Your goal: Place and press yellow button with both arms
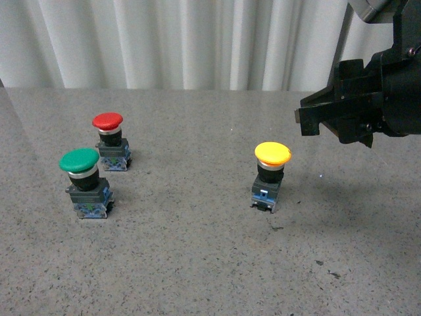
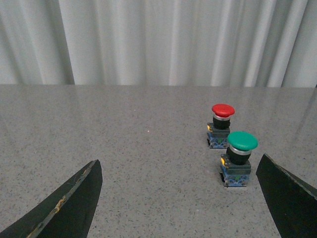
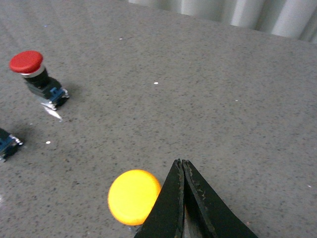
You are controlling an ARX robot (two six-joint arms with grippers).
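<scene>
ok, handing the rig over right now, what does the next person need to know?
Left gripper: fingers wide open, empty, facing the green button and red button.
Right gripper: shut, empty, in the air beside the yellow button, not touching it.
The yellow button stands upright on the table, apart from the other two.
Done: closing the right gripper, it seems. Left: the press.

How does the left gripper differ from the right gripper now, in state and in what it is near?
The left gripper is open, jaws wide apart; the right gripper is shut, jaws together. The left gripper faces the green button and red button; the right gripper hangs close to the yellow button. Only the right gripper, not the left, shows in the front view. Both are black and hold nothing.
</scene>
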